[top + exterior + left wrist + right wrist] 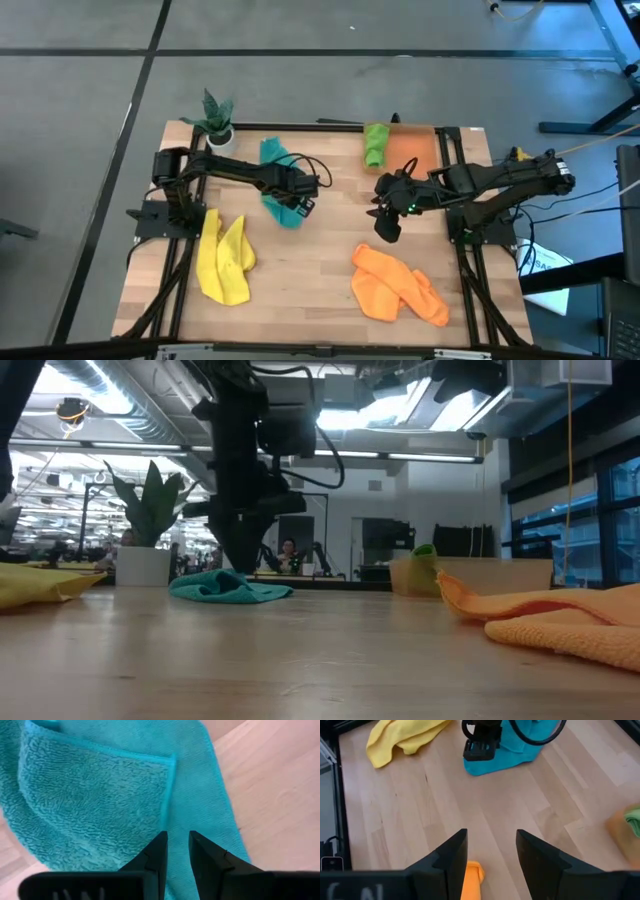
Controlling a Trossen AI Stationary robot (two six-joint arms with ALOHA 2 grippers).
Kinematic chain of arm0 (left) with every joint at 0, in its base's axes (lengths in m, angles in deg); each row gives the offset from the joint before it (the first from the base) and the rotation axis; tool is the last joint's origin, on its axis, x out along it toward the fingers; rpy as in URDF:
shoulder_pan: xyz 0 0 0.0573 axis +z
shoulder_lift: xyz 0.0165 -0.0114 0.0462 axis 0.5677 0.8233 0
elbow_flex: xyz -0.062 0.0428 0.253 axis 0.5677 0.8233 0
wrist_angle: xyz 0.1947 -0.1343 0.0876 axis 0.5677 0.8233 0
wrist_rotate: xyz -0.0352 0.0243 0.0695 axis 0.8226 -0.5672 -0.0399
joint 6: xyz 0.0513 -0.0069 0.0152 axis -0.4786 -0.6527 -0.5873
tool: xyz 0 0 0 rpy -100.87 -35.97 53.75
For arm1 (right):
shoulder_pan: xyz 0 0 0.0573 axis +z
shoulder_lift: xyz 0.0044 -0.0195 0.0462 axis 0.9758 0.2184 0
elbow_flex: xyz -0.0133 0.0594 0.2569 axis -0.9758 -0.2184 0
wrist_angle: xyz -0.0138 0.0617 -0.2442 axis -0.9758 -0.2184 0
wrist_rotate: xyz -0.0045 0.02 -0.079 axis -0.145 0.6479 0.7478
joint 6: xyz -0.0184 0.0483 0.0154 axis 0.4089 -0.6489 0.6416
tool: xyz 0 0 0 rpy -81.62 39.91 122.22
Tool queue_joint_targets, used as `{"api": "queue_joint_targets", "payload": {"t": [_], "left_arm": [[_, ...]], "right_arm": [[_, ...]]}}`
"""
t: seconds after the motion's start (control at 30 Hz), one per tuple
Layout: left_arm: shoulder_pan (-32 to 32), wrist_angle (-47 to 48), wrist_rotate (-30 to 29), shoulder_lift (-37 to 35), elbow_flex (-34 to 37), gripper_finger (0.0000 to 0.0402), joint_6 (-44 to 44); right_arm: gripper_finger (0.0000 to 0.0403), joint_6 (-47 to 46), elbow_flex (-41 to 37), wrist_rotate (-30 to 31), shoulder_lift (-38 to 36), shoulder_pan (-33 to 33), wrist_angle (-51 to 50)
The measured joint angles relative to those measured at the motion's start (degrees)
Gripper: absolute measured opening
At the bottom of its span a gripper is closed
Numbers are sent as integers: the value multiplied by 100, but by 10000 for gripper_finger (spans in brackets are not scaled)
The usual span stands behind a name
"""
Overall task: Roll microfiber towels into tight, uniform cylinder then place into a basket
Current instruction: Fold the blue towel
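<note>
Wooden worktop (310, 260) carrying four microfiber towels, one basket, one potted plant (216, 118). Teal towel (278, 182): crumpled strip near the far-left part, long axis running from the far edge toward the near edge; the left wrist view alone shows its looped pile and a folded-over flap with a stitched hem. Left tool (300, 205) sits over the near end of this towel; its fingers (156, 854) stand a narrow gap apart just above the cloth — whether they pinch a fold cannot be told. Yellow towel (223, 258): loose heap at the near-left, long axis far-to-near. Orange towel (397, 285): loose heap at the near-right, lying diagonally; the low view shows it as a rumpled ridge on the picture's right. Bright green towel (374, 145): bunched, lying far-to-near inside the left end of the basket (415, 150), a shallow translucent orange tray at the far-right of the worktop; the low view shows only a green tip above the tray wall. Right tool (388, 222) hangs above bare wood between the teal and orange towels, fingers part open, holding nothing — its wrist view shows a corner of orange cloth below the gap, and the left arm on the teal towel beyond.
</note>
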Motion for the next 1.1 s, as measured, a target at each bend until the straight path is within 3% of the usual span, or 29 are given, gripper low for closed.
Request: {"api": "queue_joint_targets", "payload": {"t": [0.53,0.77,1.1], "left_arm": [[-13,-143,-8,0,2,69,-457],[-15,-470,-6,0,0,69,-1154],[-1,-409,59,0,1,69,-1002]], "right_arm": [[170,155,0,-7,0,-4,-42],[170,155,0,-3,0,-7,-47],[170,156,0,2,0,-7,-47]]}}
